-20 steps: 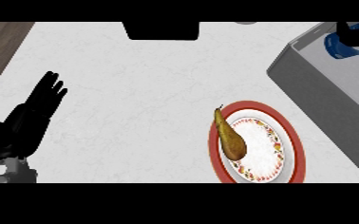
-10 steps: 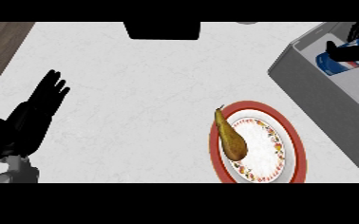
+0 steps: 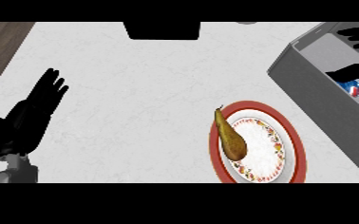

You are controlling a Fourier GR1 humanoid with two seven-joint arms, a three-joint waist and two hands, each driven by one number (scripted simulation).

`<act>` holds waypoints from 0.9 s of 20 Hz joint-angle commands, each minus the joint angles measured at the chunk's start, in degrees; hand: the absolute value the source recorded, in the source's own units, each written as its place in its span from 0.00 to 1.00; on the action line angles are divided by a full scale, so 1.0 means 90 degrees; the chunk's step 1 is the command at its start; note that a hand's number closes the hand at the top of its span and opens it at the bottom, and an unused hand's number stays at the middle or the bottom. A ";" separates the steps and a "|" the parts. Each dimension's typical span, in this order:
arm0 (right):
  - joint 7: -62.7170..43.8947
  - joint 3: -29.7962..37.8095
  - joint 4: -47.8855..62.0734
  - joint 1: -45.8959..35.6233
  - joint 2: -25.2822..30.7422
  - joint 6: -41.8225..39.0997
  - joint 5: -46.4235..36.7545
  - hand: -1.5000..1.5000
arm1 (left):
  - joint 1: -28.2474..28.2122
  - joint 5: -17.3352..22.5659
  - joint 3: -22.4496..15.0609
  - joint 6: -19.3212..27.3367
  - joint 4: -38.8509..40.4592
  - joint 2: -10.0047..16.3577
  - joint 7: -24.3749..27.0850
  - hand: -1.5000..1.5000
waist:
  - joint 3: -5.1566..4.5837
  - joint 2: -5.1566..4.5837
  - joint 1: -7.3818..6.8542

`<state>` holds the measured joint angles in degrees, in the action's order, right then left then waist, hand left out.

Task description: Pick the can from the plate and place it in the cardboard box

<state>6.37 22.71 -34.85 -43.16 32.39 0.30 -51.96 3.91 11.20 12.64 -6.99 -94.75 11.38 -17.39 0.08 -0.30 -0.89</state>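
Sitting just under right robot hand (image 3: 347, 71), can (image 3: 353, 89) is inside box (image 3: 301, 83), so placing looks near done; can't tell grip. Left robot hand (image 3: 42, 99) spread, idle.

I saw the plate (image 3: 297, 142) lying at the counter's (image 3: 140, 99) front right, with the pear (image 3: 230, 135) on its left part. The cardboard box (image 3: 308, 86) stood just behind and right of it, the can (image 3: 353, 90) inside, under my right hand (image 3: 342, 72). My left hand (image 3: 38, 105) rested far left, well apart.
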 commanded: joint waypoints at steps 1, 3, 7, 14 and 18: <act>0.0525 0.0634 0.0187 -0.0198 -0.0006 0.0379 0.0680 0.00 | 0.0132 0.0077 0.0091 -0.0007 0.0042 0.0085 -0.0108 0.50 | 0.0003 -0.0009 -0.0009; 0.0640 0.1281 -0.0136 -0.0025 -0.0079 0.0466 0.1389 0.00 | -0.0181 0.0115 0.0170 0.0013 -0.0023 0.0020 -0.0035 0.50 | 0.0004 0.0049 0.0090; 0.0622 0.1856 -0.0377 -0.0050 -0.0236 0.0501 0.2123 0.00 | -0.0159 -0.0022 0.0158 -0.0044 0.0266 0.0005 0.0310 0.50 | -0.0008 0.0051 0.0165; 0.0801 0.2506 0.0253 0.0203 0.0968 -0.0344 0.2972 0.00 | -0.0206 0.0162 0.0074 -0.0047 -0.0433 0.0048 -0.0314 0.50 | -0.0001 0.0015 0.0032; 0.1019 0.2961 0.0332 0.0657 0.1577 -0.1059 0.3557 0.00 | -0.0323 0.0110 0.0061 -0.0125 -0.0338 0.0016 -0.0104 0.50 | -0.0003 0.0026 0.0078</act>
<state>14.20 46.29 -33.81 -39.50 41.47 -4.42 -24.09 1.73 11.51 12.84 -7.07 -96.82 10.83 -17.97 0.05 -0.05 -0.10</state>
